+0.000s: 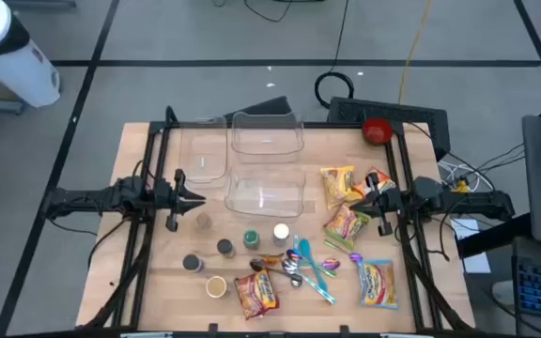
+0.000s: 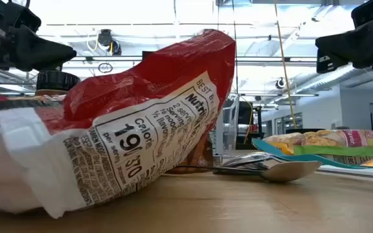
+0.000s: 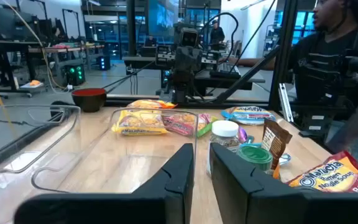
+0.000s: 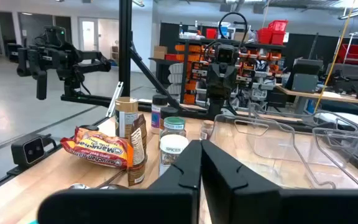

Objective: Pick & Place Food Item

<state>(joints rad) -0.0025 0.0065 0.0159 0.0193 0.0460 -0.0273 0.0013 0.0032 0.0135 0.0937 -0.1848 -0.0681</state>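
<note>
We see the left gripper (image 1: 198, 197) nearly closed, empty, over bare wood at the table's (image 1: 148, 282) left edge; right gripper (image 1: 357, 200) closed, empty, beside noodle packets (image 1: 341, 184) mid-right.

High view looks straight down on the worktop (image 1: 158, 282). Low view sits against a noodle packet (image 2: 109, 129). Wrist views face each other.

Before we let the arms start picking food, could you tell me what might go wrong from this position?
The noodle packets overlap right under the right gripper, so a grasp could drag two at once. The spoons and the spice jars crowd the packet at the front edge, so a reach there may knock them. The clear containers may be hard to judge when placing.
</note>
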